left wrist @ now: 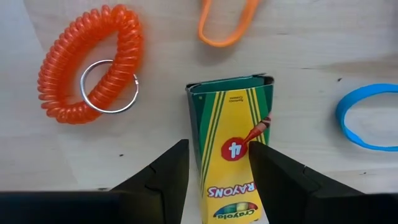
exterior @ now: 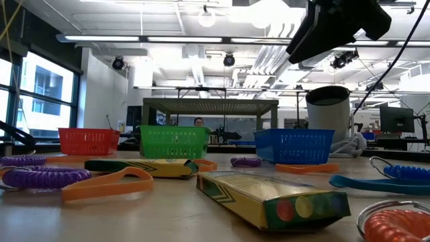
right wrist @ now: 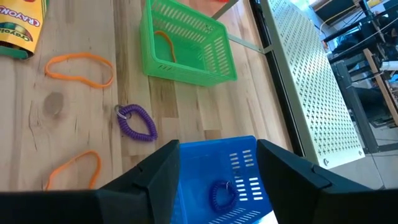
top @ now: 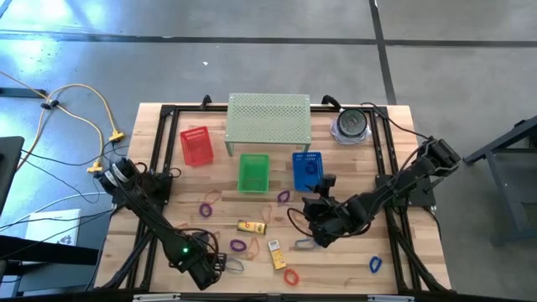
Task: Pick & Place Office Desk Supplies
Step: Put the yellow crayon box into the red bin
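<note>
The left gripper (left wrist: 217, 168) sits at about seven o'clock on the table (top: 352, 260), its fingers parted on either side of a crayon box (left wrist: 233, 149) lying flat on the wood. The pads look close to the box's long edges, but whether they are pressing on it I cannot tell; the box rests on the table, not lifted. Just beside it lie an orange coil keyring (left wrist: 87, 65), an orange loop (left wrist: 227, 25) and a blue band (left wrist: 367, 118).

The right gripper (right wrist: 217, 168) hangs at about four o'clock, over the blue basket (right wrist: 214, 180), jaws standing wide with nothing between them; a blue coil (right wrist: 219, 194) lies in the basket below. The green basket (right wrist: 186, 43) already holds an orange loop.

The risk I see is with the box: a smooth card carton squeezed unevenly could twist or slide out sideways, or crush at the open flap end. A skewed closing might also nudge the coil keyring along with it.
</note>
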Controlling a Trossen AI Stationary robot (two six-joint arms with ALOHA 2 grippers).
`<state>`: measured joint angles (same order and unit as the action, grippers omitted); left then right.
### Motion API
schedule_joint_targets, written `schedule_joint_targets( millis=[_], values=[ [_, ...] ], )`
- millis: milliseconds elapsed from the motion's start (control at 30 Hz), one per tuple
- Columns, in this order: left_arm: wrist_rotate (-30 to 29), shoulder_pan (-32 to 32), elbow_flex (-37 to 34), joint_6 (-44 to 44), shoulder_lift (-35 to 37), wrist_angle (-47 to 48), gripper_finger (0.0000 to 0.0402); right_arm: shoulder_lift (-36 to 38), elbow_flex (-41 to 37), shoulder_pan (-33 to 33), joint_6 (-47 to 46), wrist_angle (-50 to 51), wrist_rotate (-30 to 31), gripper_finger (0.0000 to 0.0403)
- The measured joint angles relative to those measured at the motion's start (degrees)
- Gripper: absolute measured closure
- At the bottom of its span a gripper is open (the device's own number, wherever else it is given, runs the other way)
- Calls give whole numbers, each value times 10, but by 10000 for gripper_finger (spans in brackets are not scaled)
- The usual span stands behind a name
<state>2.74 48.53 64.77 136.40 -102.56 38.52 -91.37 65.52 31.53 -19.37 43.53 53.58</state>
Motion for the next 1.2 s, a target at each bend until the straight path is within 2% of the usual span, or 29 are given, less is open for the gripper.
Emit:
schedule_joint_targets(
  millis=[200, 300, 600, 700, 1033, 1200],
  values=[
    [-1, 0, 0, -2, -3, -2, 242, 0, 0, 0, 0, 0, 0, 202],
    [-1, -2, 0, -10, -4, -2, 256, 0, 0, 0, 0, 0, 0, 202],
    [4, -10, -1, -44, -4, 1, 369, 0, 0, 0, -3, 0, 0, 202],
    [4, -11, -1, -55, -4, 4, 393, 0, 0, 0, -3, 0, 0, 202],
    [1, -17, -2, -90, 3, 12, 400, 0, 0, 0, -3, 0, 0, 202],
    [-12, -21, 7, -104, 27, 63, 401, 0, 0, 0, -3, 0, 0, 202]
  ],
)
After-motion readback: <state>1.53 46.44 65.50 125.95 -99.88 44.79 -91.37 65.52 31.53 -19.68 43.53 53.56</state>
